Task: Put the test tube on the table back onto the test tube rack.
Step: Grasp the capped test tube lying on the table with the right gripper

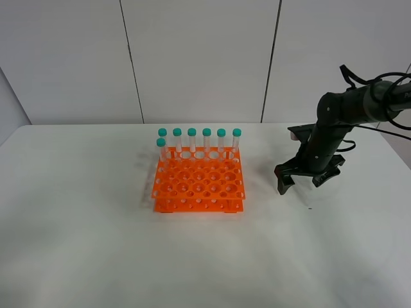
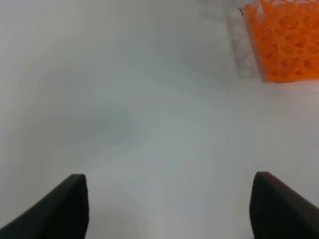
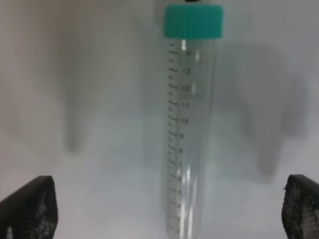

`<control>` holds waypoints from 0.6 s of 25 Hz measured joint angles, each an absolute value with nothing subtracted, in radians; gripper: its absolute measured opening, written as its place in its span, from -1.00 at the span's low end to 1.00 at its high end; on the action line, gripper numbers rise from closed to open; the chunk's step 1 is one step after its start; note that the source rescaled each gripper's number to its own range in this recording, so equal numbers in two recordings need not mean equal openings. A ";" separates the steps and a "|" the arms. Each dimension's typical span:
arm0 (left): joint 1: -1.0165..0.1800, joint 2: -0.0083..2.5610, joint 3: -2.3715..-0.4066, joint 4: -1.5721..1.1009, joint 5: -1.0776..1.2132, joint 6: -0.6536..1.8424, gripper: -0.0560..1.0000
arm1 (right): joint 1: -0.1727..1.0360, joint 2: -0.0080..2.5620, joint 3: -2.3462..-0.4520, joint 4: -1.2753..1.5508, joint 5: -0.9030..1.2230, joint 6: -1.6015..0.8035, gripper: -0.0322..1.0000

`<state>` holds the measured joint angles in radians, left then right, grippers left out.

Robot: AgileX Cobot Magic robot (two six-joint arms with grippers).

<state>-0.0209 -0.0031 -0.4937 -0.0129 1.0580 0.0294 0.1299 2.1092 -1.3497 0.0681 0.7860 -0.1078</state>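
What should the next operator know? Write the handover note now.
Left gripper: open, empty, over bare table, the rack off to one side.
Right gripper: open, over the tube, which lies flat on the table, not gripped.
Rack holds seven tubes, standing along its far side.
Done: right gripper lined up on the tube.
Left: lower, grasp, carry to the rack, insert in a free hole.

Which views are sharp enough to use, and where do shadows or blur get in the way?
Right wrist: test tube graduations legible; broad soft shadows on the table. Left wrist: soft focus, test tube rack corner blurred, left end effector dark. Exterior high: even light, sharp; the clear test tube almost vanishes beneath the right end effector.
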 joint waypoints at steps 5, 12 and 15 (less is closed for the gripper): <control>-0.021 -0.003 -0.494 -0.013 1.058 0.029 1.00 | 0.097 2.113 -1.350 0.065 0.770 -0.104 1.00; -0.021 -0.003 -0.494 -0.013 1.058 0.029 1.00 | 0.098 2.134 -1.350 0.065 0.773 -0.110 1.00; -0.021 -0.003 -0.494 -0.013 1.058 0.029 1.00 | 0.098 2.135 -1.350 0.061 0.769 -0.112 1.00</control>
